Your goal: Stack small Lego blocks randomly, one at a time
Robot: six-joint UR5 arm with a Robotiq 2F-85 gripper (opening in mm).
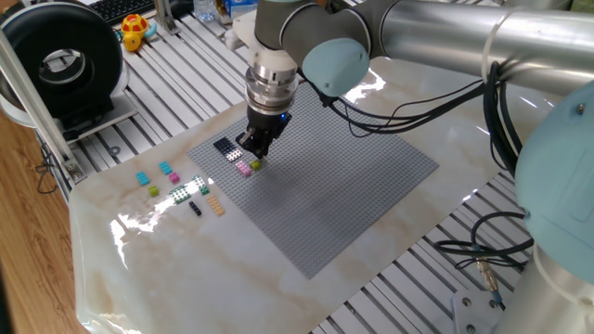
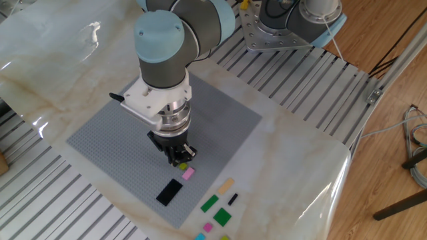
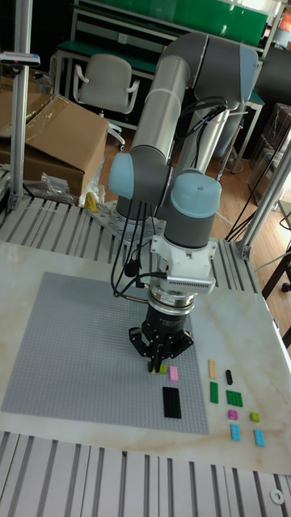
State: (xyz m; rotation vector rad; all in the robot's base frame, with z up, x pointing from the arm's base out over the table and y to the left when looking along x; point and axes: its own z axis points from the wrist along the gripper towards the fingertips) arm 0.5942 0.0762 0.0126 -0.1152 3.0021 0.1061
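Observation:
My gripper [image 1: 253,151] [image 2: 177,159] [image 3: 159,362] points straight down over the near-left part of the grey baseplate [image 1: 353,176]. Its fingers stand only slightly apart, just above a lime green block [image 1: 256,164] [image 2: 183,166] [image 3: 153,369] that rests on the plate. A pink block [image 1: 244,168] [image 2: 188,173] [image 3: 173,372] lies right beside it. A flat black block [image 1: 224,146] [image 2: 169,192] [image 3: 171,401] lies a little further off. Several more small Lego blocks lie loose on the marble, among them cyan [image 1: 142,178], green [image 2: 221,216] and tan [image 3: 212,368].
The marble slab sits on a slatted aluminium table [image 1: 121,121]. A black round device [image 1: 65,60] and a yellow toy [image 1: 135,31] stand at the back left. Cables [image 1: 483,250] trail by the robot base at the right.

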